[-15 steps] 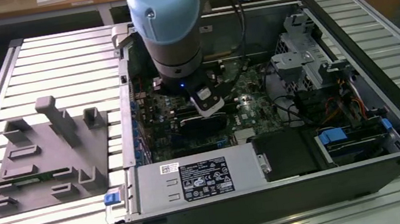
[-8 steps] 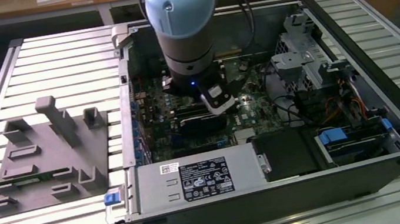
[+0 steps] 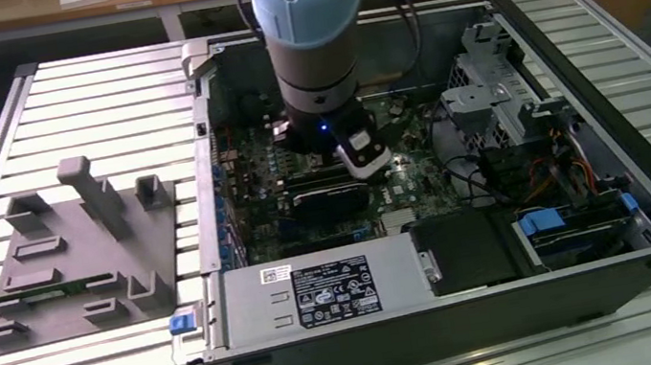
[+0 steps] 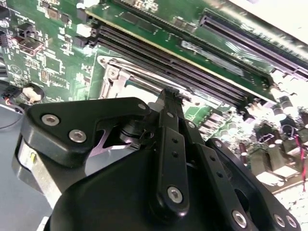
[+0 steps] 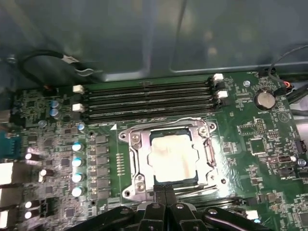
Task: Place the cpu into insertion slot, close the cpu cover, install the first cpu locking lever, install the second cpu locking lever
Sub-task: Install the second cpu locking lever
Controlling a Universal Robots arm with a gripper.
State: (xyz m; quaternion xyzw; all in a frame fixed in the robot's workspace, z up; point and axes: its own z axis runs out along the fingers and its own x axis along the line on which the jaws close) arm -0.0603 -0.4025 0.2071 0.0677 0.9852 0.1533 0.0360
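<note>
We saw the chip in its socket, frame down; gripper fingers together at socket's edge.

Exterior view high over the case; both wrist views close above the motherboard.

We find the cpu seated in the insertion slot, with the cpu cover lying down around it. At the socket's twelve o'clock (in the first wrist view) run the memory slots; at six o'clock sits the gripper, close above the motherboard.
</note>
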